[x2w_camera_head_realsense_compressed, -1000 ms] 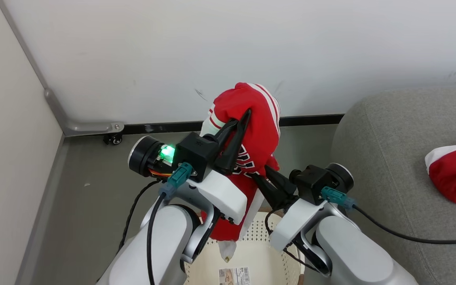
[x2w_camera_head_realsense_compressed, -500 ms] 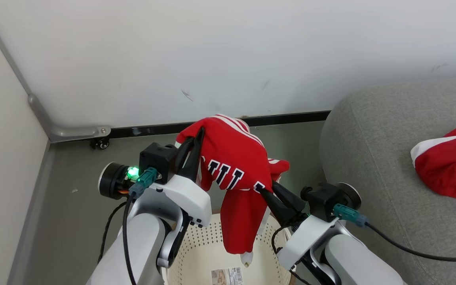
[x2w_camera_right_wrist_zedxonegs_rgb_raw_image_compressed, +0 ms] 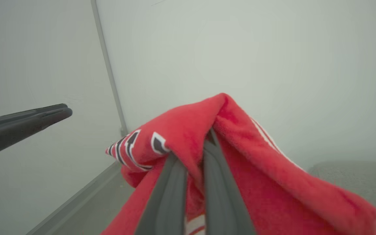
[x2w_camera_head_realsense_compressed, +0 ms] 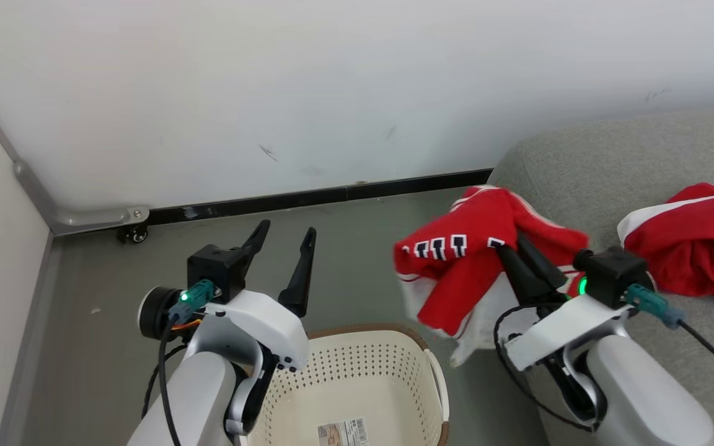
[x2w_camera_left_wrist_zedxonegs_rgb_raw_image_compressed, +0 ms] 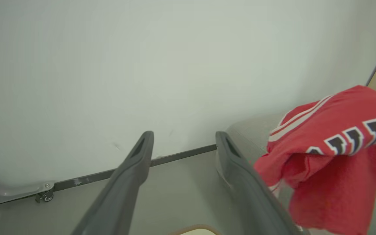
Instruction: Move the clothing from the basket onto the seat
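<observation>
A red jersey (x2w_camera_head_realsense_compressed: pixel 462 272) with dark white-edged lettering hangs in the air between the basket (x2w_camera_head_realsense_compressed: pixel 357 384) and the grey seat (x2w_camera_head_realsense_compressed: pixel 611 173). My right gripper (x2w_camera_head_realsense_compressed: pixel 509 244) is shut on the jersey (x2w_camera_right_wrist_zedxonegs_rgb_raw_image_compressed: pixel 240 163), whose cloth drapes over its fingers (x2w_camera_right_wrist_zedxonegs_rgb_raw_image_compressed: pixel 171 192). The jersey (x2w_camera_left_wrist_zedxonegs_rgb_raw_image_compressed: pixel 331 153) shows at the right of the left wrist view. My left gripper (x2w_camera_head_realsense_compressed: pixel 286 234) stands open above the basket's far rim with nothing between its fingers (x2w_camera_left_wrist_zedxonegs_rgb_raw_image_compressed: pixel 135 169). A second red garment (x2w_camera_head_realsense_compressed: pixel 691 241) with a white band lies on the seat. The basket's floor shows a paper label (x2w_camera_head_realsense_compressed: pixel 343 432).
A white wall (x2w_camera_head_realsense_compressed: pixel 332 93) with a dark baseboard runs behind. A metal bracket and small caster (x2w_camera_head_realsense_compressed: pixel 131 232) sit in the left corner. Grey floor (x2w_camera_head_realsense_compressed: pixel 357 248) lies between the basket and the wall. A black cable (x2w_camera_head_realsense_compressed: pixel 710 353) trails from the right wrist over the seat.
My left gripper has opened and let go of the jersey. My right gripper has swung the jersey right, towards the seat. The head camera has shifted as well.
</observation>
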